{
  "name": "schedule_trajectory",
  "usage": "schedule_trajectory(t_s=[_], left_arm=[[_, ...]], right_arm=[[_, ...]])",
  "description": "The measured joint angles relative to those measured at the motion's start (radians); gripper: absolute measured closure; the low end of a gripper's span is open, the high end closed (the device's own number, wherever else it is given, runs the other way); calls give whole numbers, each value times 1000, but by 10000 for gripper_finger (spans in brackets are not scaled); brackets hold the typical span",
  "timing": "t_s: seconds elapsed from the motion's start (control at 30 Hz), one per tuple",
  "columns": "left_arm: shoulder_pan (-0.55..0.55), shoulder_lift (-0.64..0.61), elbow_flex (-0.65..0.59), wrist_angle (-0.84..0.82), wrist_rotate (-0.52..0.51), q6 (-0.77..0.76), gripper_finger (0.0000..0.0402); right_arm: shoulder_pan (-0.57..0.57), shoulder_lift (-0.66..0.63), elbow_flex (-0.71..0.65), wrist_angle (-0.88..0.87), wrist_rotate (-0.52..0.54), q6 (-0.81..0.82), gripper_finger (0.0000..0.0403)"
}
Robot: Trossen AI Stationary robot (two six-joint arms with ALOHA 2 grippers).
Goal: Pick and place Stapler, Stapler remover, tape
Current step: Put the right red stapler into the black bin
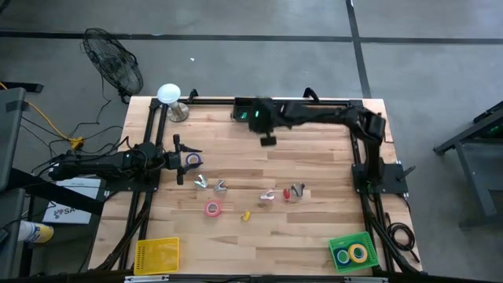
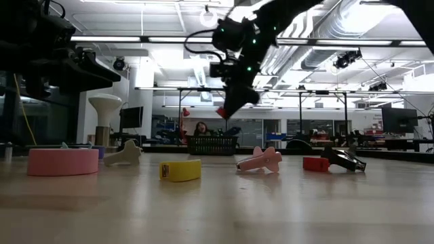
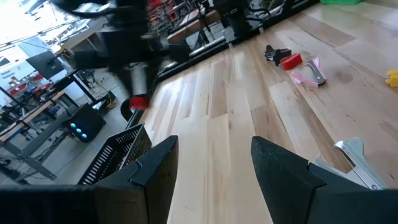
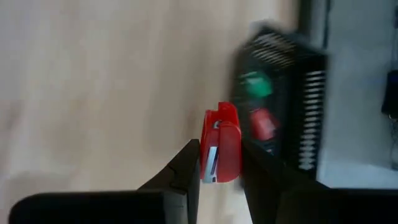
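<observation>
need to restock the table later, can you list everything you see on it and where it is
tape rolls: two loose, pink mid-table and purplish-blue at the left gripper; two more, yellow and blue, inside the green basket at the near right corner
yellow basket: one, near left corner
black basket: one, far edge, with green and red items inside
silver claw pieces: two, left of centre
small yellow item: one, near centre
pink item, red item, dark item: one each, right of centre
white lamp-like stand: one, far left corner
left gripper: open, empty, left side
right gripper: shut on a red stapler, raised beside the black basket
</observation>
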Motion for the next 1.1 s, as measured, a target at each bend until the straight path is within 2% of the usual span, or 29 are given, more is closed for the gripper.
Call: schedule_trajectory(t_s=[0.2, 0.37, 0.77, 0.87, 1.1], left_arm=[[0, 0, 0, 0, 0, 0, 204], [0, 0, 0, 0, 0, 0, 204], [0, 0, 0, 0, 0, 0, 204], [0, 0, 0, 0, 0, 0, 204], [0, 0, 0, 0, 0, 0, 204]], right_arm=[[-150, 0, 0, 223, -216, 106, 321], [-242, -2, -57, 411, -344, 256, 321], [-344, -2, -193, 505, -448, 475, 321], [-344, -2, -223, 526, -480, 463, 321], [-341, -2, -256, 563, -480, 388, 320]])
